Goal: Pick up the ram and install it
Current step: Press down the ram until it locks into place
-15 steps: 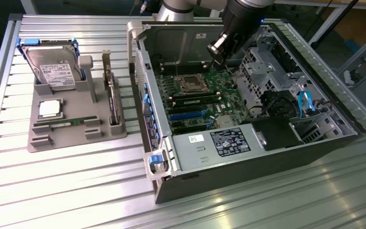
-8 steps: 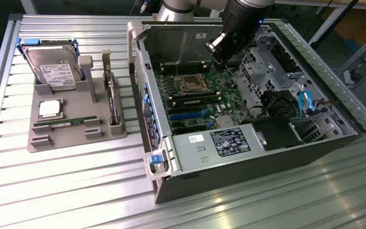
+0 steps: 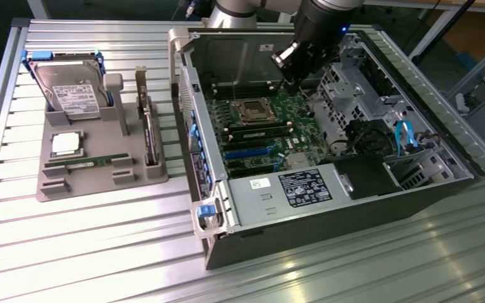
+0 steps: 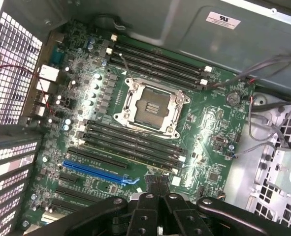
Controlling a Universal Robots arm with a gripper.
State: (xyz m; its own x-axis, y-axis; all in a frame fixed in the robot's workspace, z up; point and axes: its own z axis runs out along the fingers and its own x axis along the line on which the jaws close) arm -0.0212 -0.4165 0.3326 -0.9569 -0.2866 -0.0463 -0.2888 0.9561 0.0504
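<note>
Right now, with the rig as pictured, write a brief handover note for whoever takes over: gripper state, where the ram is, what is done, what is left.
Gripper: shut, holding nothing, inside the open computer case, above the motherboard near the memory slots.
Ram: standing on its long edge in the grey parts tray at the exterior view's left, below the processor chip and beside the upright expansion card.
Done: nothing that shows; the slots in the wrist view look empty.
Left: the ram is not yet picked up and not yet installed.
</note>
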